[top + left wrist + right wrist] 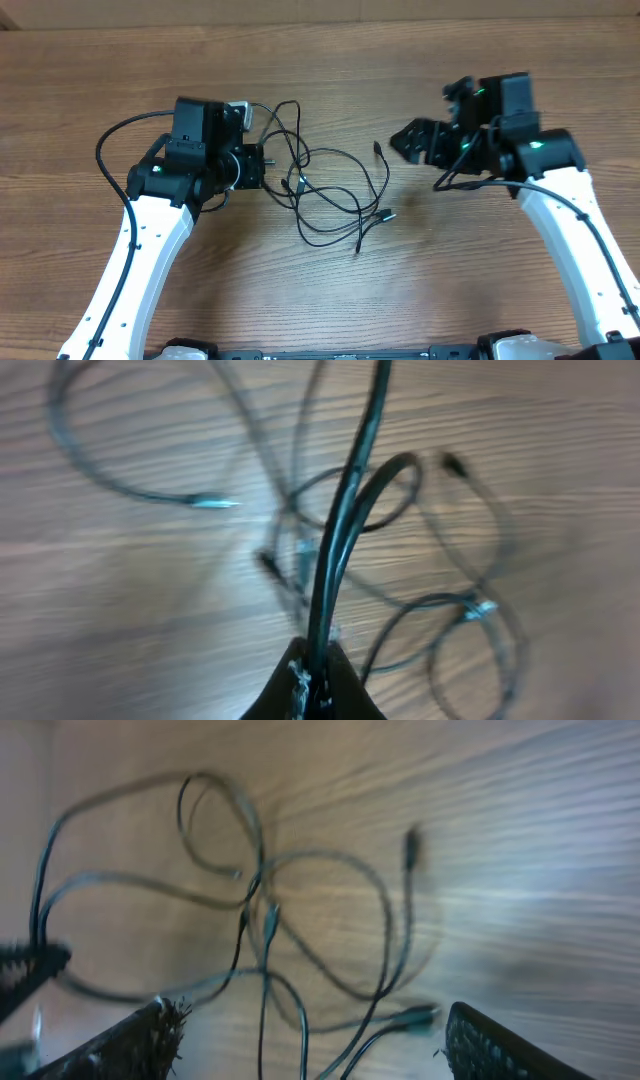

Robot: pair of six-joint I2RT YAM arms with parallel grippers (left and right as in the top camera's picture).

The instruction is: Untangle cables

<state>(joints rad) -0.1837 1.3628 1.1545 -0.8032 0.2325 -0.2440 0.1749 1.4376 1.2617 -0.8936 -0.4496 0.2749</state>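
Looking down on a wood-grain tabletop [330, 310]. Over to the left gripper [262, 165]: jaws pinched shut on two black strands of the cables [345, 510], right at the tangle's left edge. Over to the right gripper [408, 142]: jaws spread wide, gripping nothing, hovering just right of the tangle. Between the two, loose overlapping loops lying mid-tabletop, crossing in several places. Smallest of all, a plug [377, 148] at a free end, lying nearest those open jaws.
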